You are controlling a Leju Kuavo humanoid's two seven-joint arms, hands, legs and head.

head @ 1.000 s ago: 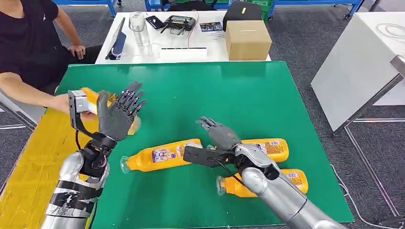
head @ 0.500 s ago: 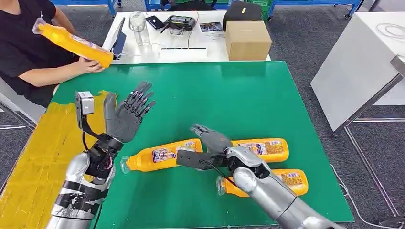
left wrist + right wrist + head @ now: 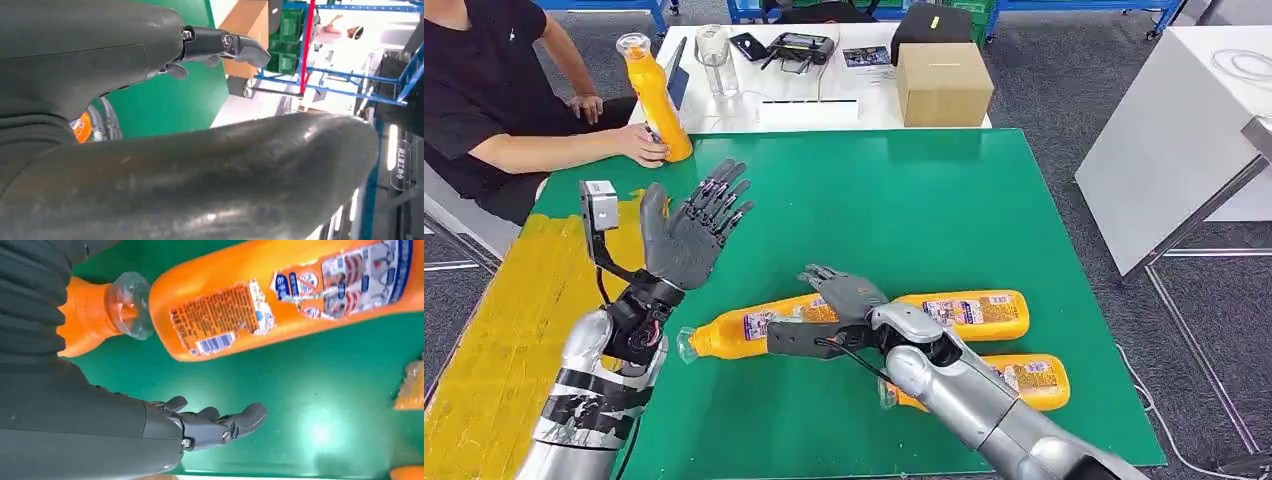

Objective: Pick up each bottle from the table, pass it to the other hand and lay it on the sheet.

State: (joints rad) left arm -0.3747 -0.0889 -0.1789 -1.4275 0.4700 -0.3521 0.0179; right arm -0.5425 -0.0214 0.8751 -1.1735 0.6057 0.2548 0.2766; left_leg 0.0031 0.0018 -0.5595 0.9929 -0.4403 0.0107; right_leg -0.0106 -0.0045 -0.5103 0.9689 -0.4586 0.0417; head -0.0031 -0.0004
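Both arms are silver metal, the left arm point(image 3: 589, 400) at lower left wrapped in black bands. Each ends in a dark grey hand: left hand point(image 3: 686, 238), right hand point(image 3: 844, 293). A small grey camera box point(image 3: 598, 205) sits on a black bracket, with thin black cables.

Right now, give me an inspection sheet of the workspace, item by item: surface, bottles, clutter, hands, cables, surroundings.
Surface: green table with a yellow sheet along its left edge.
Job's things: three orange bottles lie on the green; left bottle, upper right bottle, lower right bottle. None is on the sheet.
Clutter: a person's hand stands a fourth orange bottle upright at the far left corner.
Hands: left hand raised, fingers spread, holding nothing; right hand open above the left bottle.
Cables: black cable at the left wrist camera.
Surroundings: white table behind with a cardboard box and a clear jar.
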